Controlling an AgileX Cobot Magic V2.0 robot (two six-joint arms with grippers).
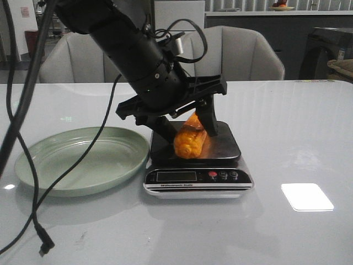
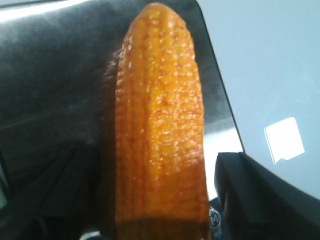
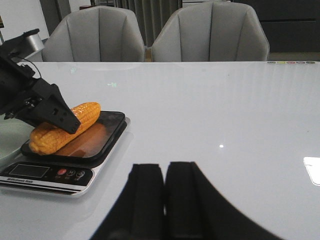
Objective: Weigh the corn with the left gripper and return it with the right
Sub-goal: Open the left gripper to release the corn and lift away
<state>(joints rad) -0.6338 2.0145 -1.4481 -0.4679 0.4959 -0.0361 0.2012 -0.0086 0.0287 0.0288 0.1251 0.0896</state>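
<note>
A glossy white table (image 1: 298, 127) fills the foreground, with a bright square patch of light (image 1: 307, 196) reflected on it. Behind its far edge stand two grey upholstered chairs (image 3: 210, 32). Beyond them runs a dark counter (image 1: 259, 22), with a pale wall (image 1: 22, 16) at the far side.
</note>
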